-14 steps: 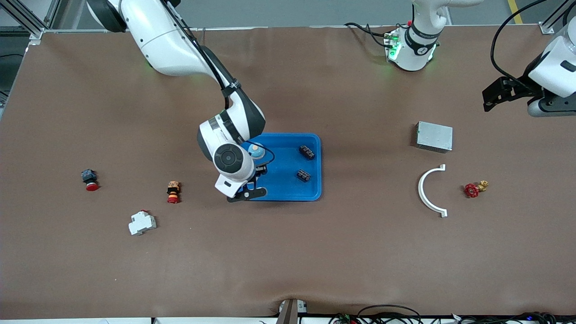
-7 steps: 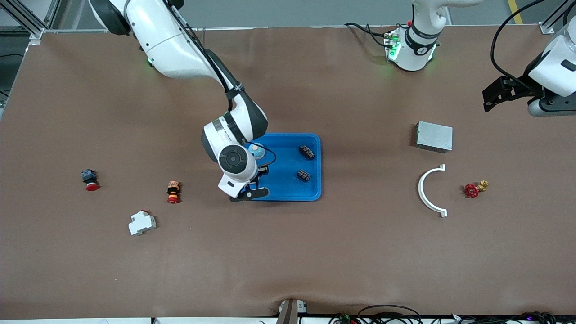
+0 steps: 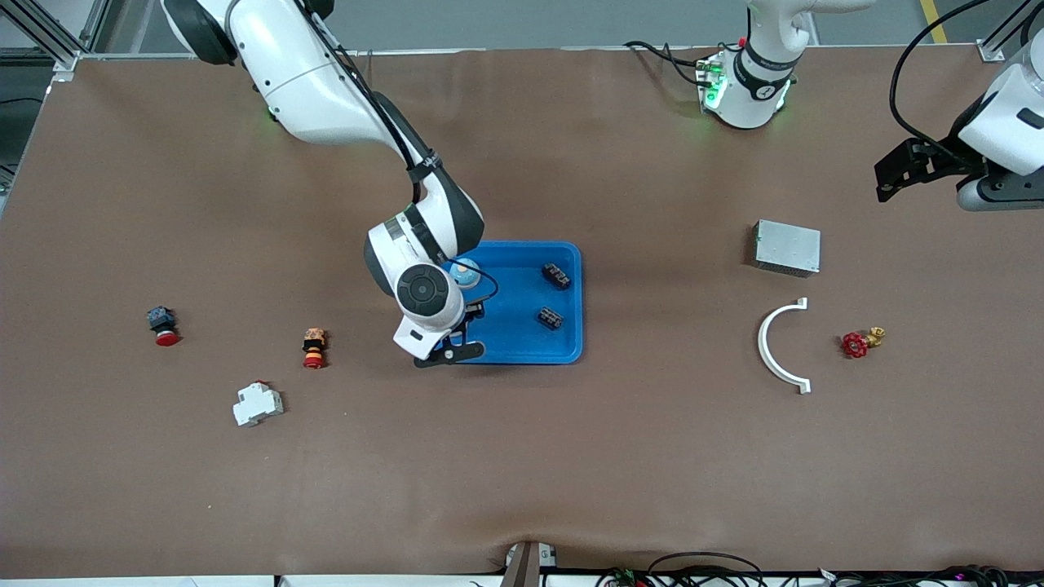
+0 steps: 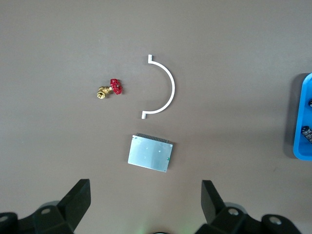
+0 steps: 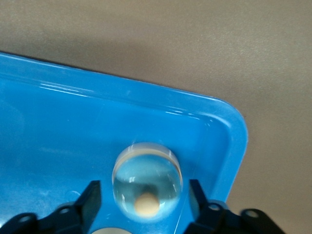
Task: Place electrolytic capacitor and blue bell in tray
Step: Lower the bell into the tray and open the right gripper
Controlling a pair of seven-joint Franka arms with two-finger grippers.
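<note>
Since a second ago our right gripper (image 5: 141,197) has spread its fingers either side of the blue bell (image 5: 147,183), which sits in the tray (image 3: 567,346) near the corner toward the right arm's end; two dark capacitors (image 3: 556,275) already lie in the tray too; we judge both placements done, only withdrawal left; our left gripper (image 4: 145,204) waits open over bare table near the metal box (image 4: 150,153).

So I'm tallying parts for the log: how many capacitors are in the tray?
2. One capacitor lies in the tray by the rim toward the left arm's end; the other capacitor lies nearer the front camera. The right arm may hide more.
</note>
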